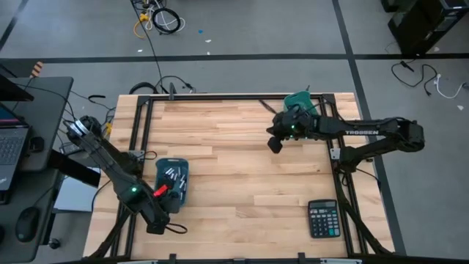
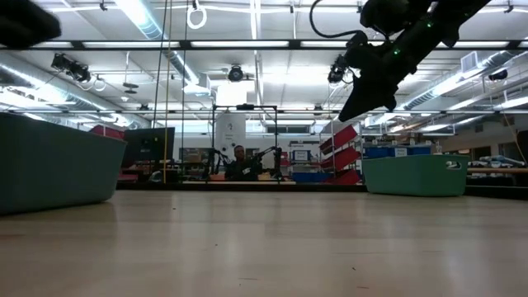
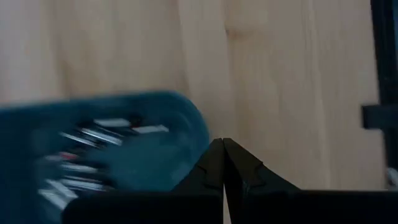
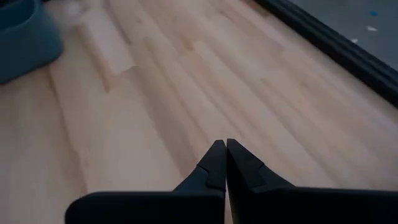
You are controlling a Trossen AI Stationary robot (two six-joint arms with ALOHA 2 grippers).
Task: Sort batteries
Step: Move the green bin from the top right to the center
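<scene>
The left gripper hung with its fingers pressed together on nothing, just beside the near end of a teal bin. The batteries lay inside that bin, just ahead of the closed tips. Further right, the right gripper was raised above bare table, fingers likewise closed and empty, a second teal bin just behind it and a black calculator well apart.

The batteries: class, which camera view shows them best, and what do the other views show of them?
The high view: it looks straight down on the batteries lying in the teal bin near the left arm. The left wrist view shows them blurred. The low view shows only the bin's wall, and the right wrist view shows none.
</scene>
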